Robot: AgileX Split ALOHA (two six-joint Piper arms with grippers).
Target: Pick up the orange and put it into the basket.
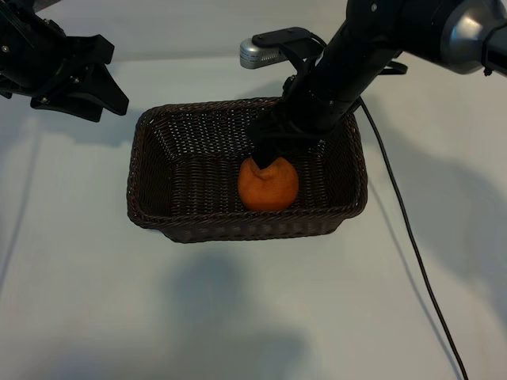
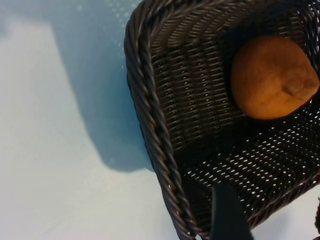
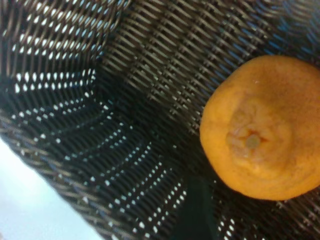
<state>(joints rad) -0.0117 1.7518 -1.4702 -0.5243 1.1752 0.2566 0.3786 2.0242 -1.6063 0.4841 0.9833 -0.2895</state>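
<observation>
From my station all I get for surroundings is the table [image 1: 87,301]: a plain white, matte top that fills most of the exterior view. Light falls from above and behind, throwing soft grey shadows across the surface, the largest a blurry patch near the front edge (no wall, floor or window visible to me). A thin black cable [image 1: 412,237] trails across the right side.

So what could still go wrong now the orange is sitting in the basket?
1. The right claw sits right above the orange, so lifting away carelessly might nudge or drag the fruit.
2. The orange rests near the front wall of the wicker basket; a bump could roll it.
3. The right arm's cable trails beside the basket and may snag it.
</observation>
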